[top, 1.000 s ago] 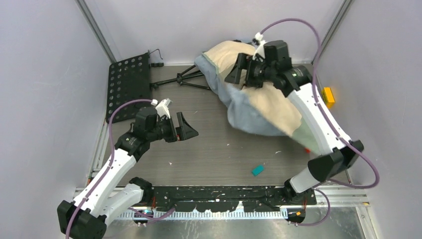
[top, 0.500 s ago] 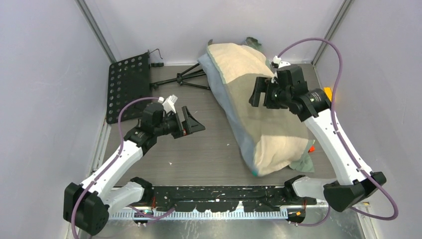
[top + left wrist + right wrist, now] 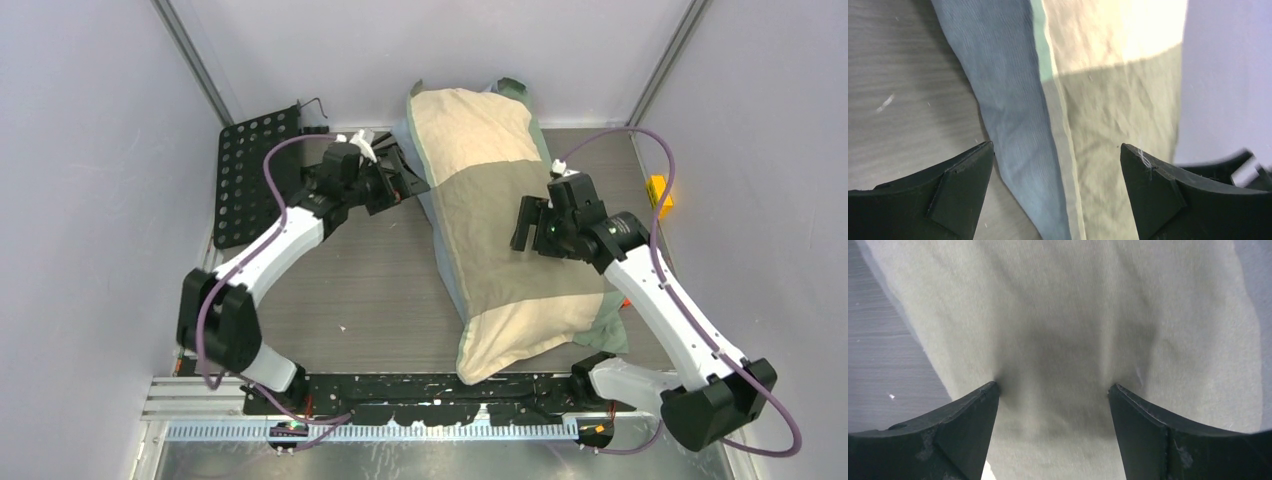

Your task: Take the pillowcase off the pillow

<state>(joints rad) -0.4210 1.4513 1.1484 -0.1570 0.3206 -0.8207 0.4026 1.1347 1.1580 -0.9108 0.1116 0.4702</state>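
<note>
pillowcase [image 3: 500, 230] lies on the table [image 3: 370, 290], puffy, so the pillow seems hidden inside | right gripper [image 3: 522, 222] wide open, empty, tips pushing its green middle, maybe to pin it | left gripper [image 3: 405, 180] open, empty, by the blue edge, ready to pinch

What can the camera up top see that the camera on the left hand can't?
Only the top view shows the whole pillowcase lying long-ways on the table. It also shows the right hand open over its olive block, a black plate with holes and a small yellow block. Only the left wrist view shows, close up, the fine wrinkles and the pale seam between the blue-grey side and the patchwork side. Both show the open left hand beside the pillowcase's blue-grey edge, and some table.
</note>
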